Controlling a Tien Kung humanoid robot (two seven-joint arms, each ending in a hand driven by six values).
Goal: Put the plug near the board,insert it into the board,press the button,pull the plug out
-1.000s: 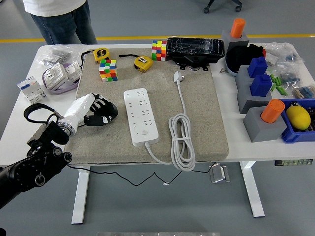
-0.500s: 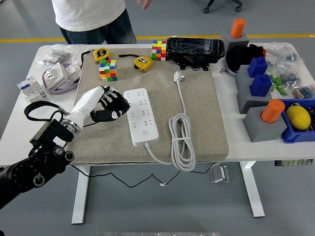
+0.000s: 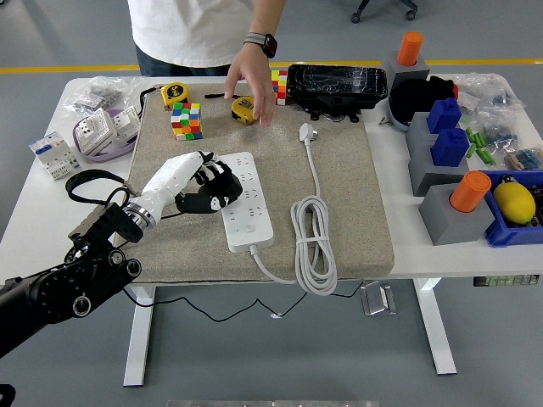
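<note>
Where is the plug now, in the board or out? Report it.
Out. The plug lies on the mat, apart from the power strip, its cable coiled beside it.

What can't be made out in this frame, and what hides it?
- Head view: whether the left hand touches the power strip; its fingers cover the strip's left edge.
- Head view: the strip's button state; too small.
- Head view: the person's hand covers part of the tape measure and cube.
- The plug pins: too small.
</note>
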